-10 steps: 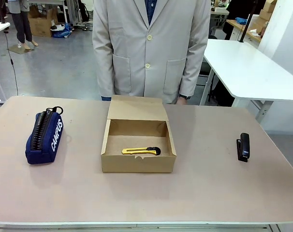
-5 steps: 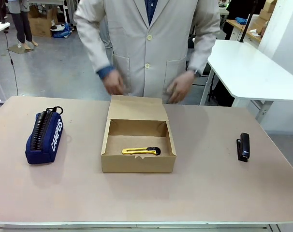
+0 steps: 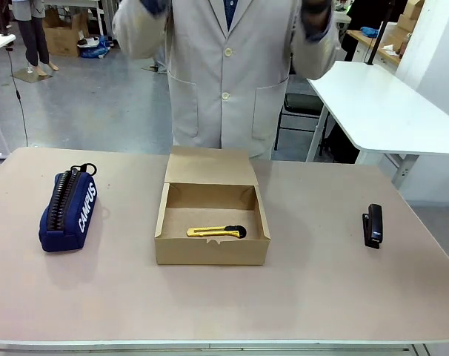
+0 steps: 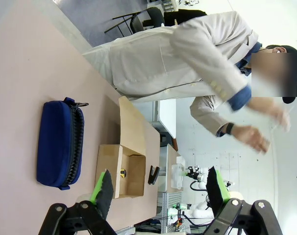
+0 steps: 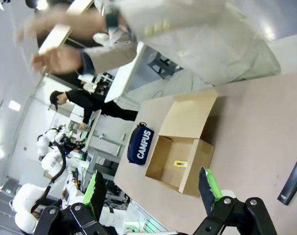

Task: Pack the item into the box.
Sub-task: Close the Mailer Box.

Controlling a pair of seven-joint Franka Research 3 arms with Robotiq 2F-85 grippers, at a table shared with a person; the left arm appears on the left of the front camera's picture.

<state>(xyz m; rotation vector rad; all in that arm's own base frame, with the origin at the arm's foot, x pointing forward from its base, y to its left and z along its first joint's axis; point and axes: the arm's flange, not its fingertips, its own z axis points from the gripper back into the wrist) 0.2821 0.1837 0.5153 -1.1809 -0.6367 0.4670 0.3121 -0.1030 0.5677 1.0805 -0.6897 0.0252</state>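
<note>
The item, a slim yellow utility knife with a black end (image 3: pixel 215 232), lies flat inside the box (image 3: pixel 211 251), a shallow brown cardboard box at the table's middle with its flap lid standing open toward the person. The left wrist view shows the box (image 4: pixel 109 169) with a bit of the yellow knife (image 4: pixel 122 172) inside, far beyond my left gripper (image 4: pixel 158 188), whose jaws stand open and empty. From the right wrist, the box (image 5: pixel 164 159) and knife (image 5: pixel 180 163) lie well ahead of my right gripper (image 5: pixel 151 189), open with nothing between its fingers.
A navy zippered pencil case (image 3: pixel 68 209) lies on the table's left part. A small black stapler (image 3: pixel 373 225) sits at the right. A person in a light coat (image 3: pixel 224 74) stands at the far edge behind the box with both hands raised. A white table (image 3: pixel 380 111) stands behind right.
The person's hands came from out of sight to hover near the box's lid, then rose to shoulder height. Box, knife, pencil case and stapler stayed put.
</note>
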